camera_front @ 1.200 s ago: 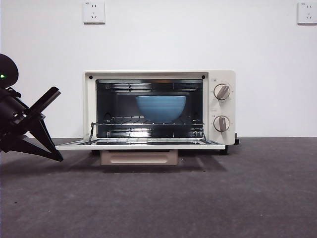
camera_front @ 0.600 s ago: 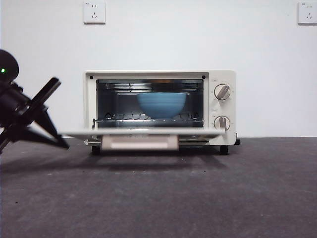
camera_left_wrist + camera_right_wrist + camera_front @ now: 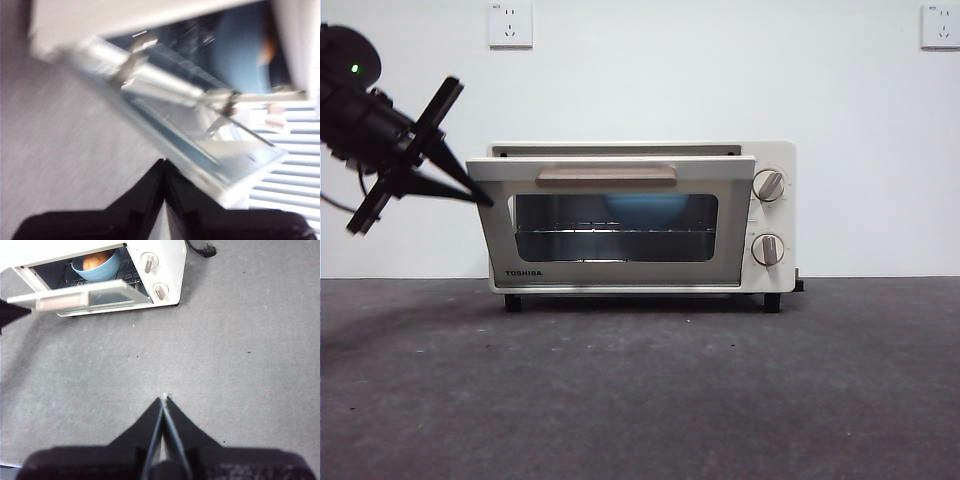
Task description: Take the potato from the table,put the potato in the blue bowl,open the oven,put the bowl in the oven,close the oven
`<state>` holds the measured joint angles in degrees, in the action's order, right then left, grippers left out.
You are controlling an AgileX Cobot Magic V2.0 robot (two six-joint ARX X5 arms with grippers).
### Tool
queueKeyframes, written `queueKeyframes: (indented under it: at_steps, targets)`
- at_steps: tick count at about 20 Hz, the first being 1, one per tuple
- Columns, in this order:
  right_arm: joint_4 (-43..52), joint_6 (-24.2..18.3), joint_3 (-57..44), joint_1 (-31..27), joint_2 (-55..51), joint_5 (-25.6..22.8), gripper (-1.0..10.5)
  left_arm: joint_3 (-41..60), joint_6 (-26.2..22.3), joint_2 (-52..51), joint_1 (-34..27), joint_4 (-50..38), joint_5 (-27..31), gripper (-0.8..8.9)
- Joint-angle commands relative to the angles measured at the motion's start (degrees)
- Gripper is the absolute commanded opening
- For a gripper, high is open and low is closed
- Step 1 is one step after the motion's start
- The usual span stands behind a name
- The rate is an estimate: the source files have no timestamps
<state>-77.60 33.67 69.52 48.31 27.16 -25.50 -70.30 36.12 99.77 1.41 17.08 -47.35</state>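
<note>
Left pincer (image 3: 470, 190), jaws together and empty, touches the upper-left door corner of the cream-white boxy oven (image 3: 640, 215); door nearly shut. Blue ridged bowl (image 3: 96, 267) with orange-brown potato (image 3: 95, 261) sits inside. Right pincer (image 3: 164, 399), closed, waits.

I see a cream-white oven (image 3: 768, 215) with a dark glass door (image 3: 615, 228), beige handle (image 3: 606, 175) and silvery-beige knobs (image 3: 767, 185). Inside sits a blue bowl (image 3: 95, 269) holding an orange-brown potato (image 3: 95, 261). The surface (image 3: 720, 400) is dark grey, faintly mottled. Both tools (image 3: 415, 150) (image 3: 163, 402) are black. The wall (image 3: 860, 120) is white.
</note>
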Motion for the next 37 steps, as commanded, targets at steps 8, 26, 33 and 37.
queueKeyframes:
  at_steps: [8,26,33,37]
  targets:
    - [-1.3,0.9,-0.5,0.1,0.0,-2.5,-0.1,-7.0,1.6,0.4,0.6,-3.6,7.1,-0.06]
    - [-1.3,0.6,-0.5,0.1,0.0,-2.6,0.0,-7.0,-17.3,-15.0,1.2,12.9,7.1,-0.06]
    - [-1.3,0.6,-0.5,0.1,0.0,-2.6,0.0,-7.0,-21.3,-38.5,1.8,16.7,13.9,-0.04]
    - [-1.3,0.6,-0.5,0.1,0.0,-2.6,0.0,-7.0,-21.3,-45.6,1.8,16.3,13.9,-0.04]
